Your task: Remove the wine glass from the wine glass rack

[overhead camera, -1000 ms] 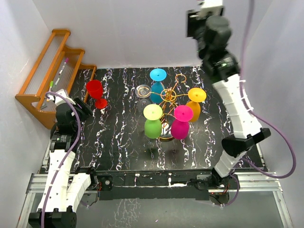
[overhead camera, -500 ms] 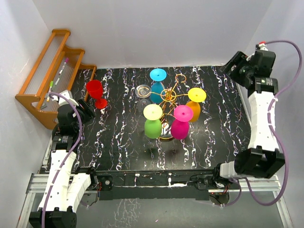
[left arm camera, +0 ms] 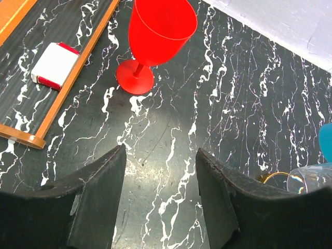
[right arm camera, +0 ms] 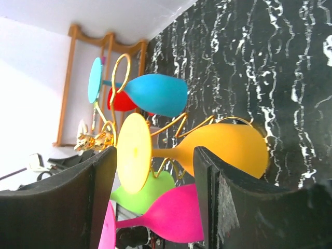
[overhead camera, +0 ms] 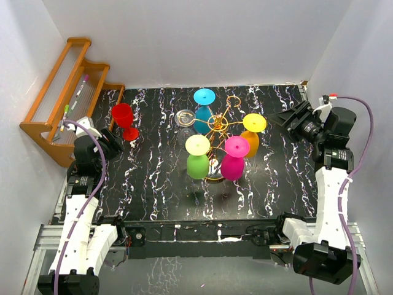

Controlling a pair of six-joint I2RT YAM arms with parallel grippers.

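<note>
rack [overhead camera: 216, 124] holding coloured glasses [overhead camera: 198, 163], red glass [overhead camera: 123, 115] upright

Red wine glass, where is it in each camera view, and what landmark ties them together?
Top external: red wine glass upright at left, beside the wooden shelf.
Left wrist: red wine glass top centre, upright.
Right wrist: red wine glass a sliver left of centre, behind the blue glass.
Shared landmark: the wooden shelf, near it in all three.

Right tool [overhead camera: 285, 117] down from overhead to wine glass rack [overhead camera: 218, 123] height
</note>
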